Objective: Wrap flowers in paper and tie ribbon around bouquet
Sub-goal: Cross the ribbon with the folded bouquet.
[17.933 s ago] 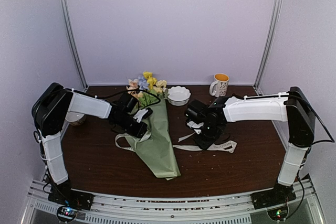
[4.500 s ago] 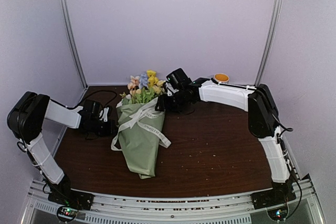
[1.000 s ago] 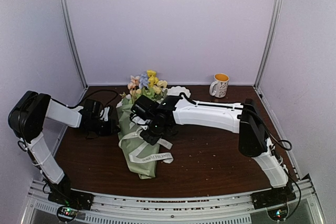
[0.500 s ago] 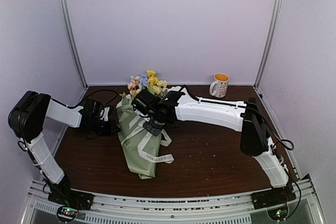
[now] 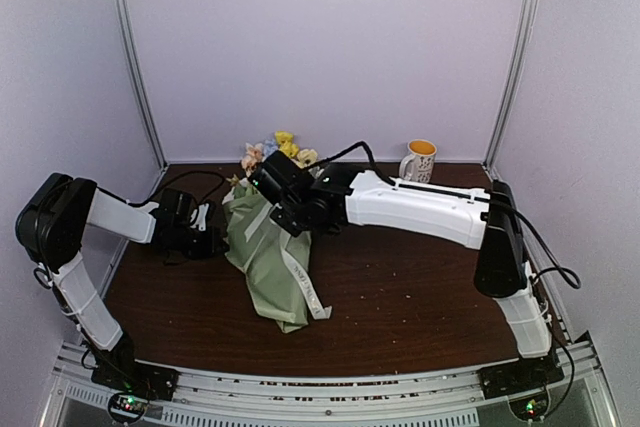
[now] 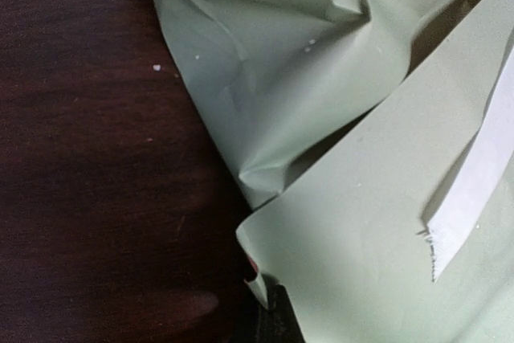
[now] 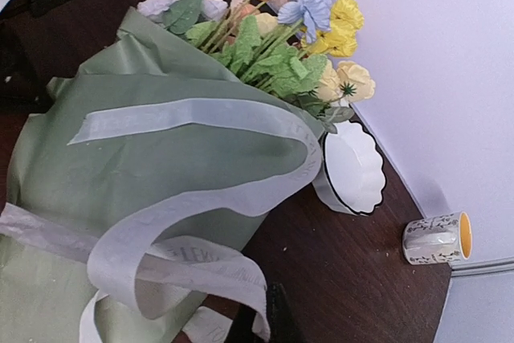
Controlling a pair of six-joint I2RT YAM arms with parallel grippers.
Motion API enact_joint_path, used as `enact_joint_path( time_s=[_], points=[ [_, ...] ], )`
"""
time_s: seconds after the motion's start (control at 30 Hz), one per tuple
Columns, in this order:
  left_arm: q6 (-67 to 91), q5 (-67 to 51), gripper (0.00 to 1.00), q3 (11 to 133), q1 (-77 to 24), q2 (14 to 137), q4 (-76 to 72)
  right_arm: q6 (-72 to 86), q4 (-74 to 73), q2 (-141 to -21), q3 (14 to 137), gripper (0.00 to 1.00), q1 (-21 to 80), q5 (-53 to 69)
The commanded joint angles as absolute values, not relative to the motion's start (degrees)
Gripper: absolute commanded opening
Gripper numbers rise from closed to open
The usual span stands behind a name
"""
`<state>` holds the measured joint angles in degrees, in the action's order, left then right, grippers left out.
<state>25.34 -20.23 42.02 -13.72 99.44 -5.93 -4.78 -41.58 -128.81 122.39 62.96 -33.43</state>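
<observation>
Clamped tight on the ribbon [image 7: 193, 118] with the right gripper [image 5: 292, 215], above the bouquet [image 5: 262, 247] lying left of centre on the counter [image 5: 420, 287], flowers [image 7: 313, 14] far. Closed up at the paper [image 6: 361, 222] edge with the left gripper [image 5: 205, 239]. Draw snug slowly; mind the wrap.

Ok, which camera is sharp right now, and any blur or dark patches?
Right wrist: sharp on the flowers and bowl, ribbon up close slightly soft. Left wrist: too close, paper sharp, table dark brown. Top: evenly lit, no glare.
</observation>
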Motion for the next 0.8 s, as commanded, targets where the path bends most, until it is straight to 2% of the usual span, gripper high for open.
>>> enact_joint_path(
  time_s=[0.0,0.2,0.3,0.4,0.57,0.67,0.77],
  points=[
    [24.3,-17.1,0.0,40.3,-13.7,102.9,2.2,-4.1,-44.4,-127.1,121.4,0.0,66.6,-30.0],
    [24.3,-17.1,0.0,40.3,-13.7,102.9,2.1,1.5,-52.6,-127.4,122.6,0.02,67.4,-11.8],
    [24.3,-17.1,0.0,40.3,-13.7,103.0,2.2,2.2,-54.6,-127.6,123.5,0.11,67.4,-1.4],
    [24.4,-17.1,0.0,40.3,-13.7,103.0,2.2,1.2,-56.3,-128.3,124.2,0.29,67.3,7.8],
    [24.3,-17.1,0.0,40.3,-13.7,103.0,2.3,-2.0,-60.7,-127.8,125.4,0.45,67.3,18.0],
    [24.3,-17.1,0.0,40.3,-13.7,103.0,2.2,-2.5,-57.5,-123.1,121.1,0.5,66.2,19.7],
    [24.3,-17.2,0.0,40.2,-13.7,103.0,2.2,0.7,-50.8,-118.6,115.0,0.49,62.3,21.7]
  ],
)
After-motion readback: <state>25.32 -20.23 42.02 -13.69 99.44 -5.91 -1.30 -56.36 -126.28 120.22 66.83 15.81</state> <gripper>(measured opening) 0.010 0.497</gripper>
